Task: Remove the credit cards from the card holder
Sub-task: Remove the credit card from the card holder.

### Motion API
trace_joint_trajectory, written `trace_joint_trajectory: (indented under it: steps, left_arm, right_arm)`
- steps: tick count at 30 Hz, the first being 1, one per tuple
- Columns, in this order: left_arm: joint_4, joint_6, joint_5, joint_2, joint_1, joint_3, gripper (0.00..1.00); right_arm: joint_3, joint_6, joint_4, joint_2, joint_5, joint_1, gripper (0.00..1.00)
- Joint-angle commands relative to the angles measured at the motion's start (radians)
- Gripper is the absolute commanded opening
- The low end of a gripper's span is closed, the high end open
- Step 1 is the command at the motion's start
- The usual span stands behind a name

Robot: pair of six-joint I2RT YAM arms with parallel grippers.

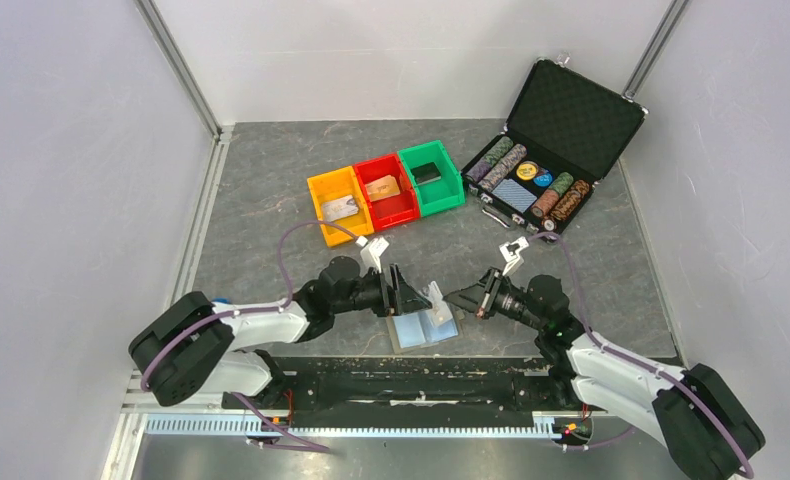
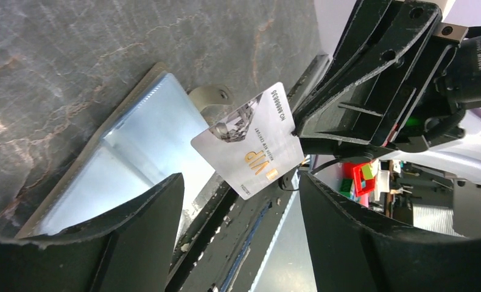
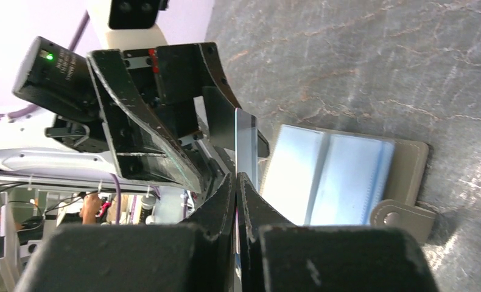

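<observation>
One card holder (image 1: 426, 328) lies open and flat on the table (image 1: 271, 200), close to its near edge, with two light-blue panels (image 3: 323, 173) facing up and one snap tab (image 3: 402, 219) at its side. One silver card (image 2: 250, 152) hangs in the air just above it, pinched at one edge by the right gripper (image 3: 236, 182), whose fingers are closed tight on it. The left gripper (image 2: 241, 182) faces it from the other side, spread wide and holding nothing.

Three bins sit in a row farther back: a yellow bin (image 1: 323, 190) with one grey card (image 1: 339, 208), a red bin (image 1: 403, 205) with one tan card (image 1: 382, 187), and a green bin (image 1: 446, 190) with one dark item (image 1: 427, 172). One black case (image 1: 571, 115) of chips stands open to the right of them.

Both grippers crowd the holder from left and right. Bare tabletop lies between the holder and the bins. Walls (image 1: 71, 150) close the left, right and far sides.
</observation>
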Motion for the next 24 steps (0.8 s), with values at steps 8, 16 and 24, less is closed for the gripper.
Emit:
trace_joint_trajectory:
  steps: [8,16,24]
  left_arm:
    - [0.498,-0.140,0.058,0.100,-0.022,-0.053,0.69]
    - [0.753,-0.258,0.134,0.217,-0.020,-0.068,0.17]
    - [0.610,-0.193,0.214,0.164,-0.014,-0.051,0.02]
  right_arm:
    - [-0.063,0.136,0.219,-0.017,-0.054,-0.004,0.00]
    - [-0.075,0.049,0.191,-0.010,-0.111,-0.004,0.00]
    - [0.011,-0.230,-0.012,-0.039,-0.213,-0.059,0.23]
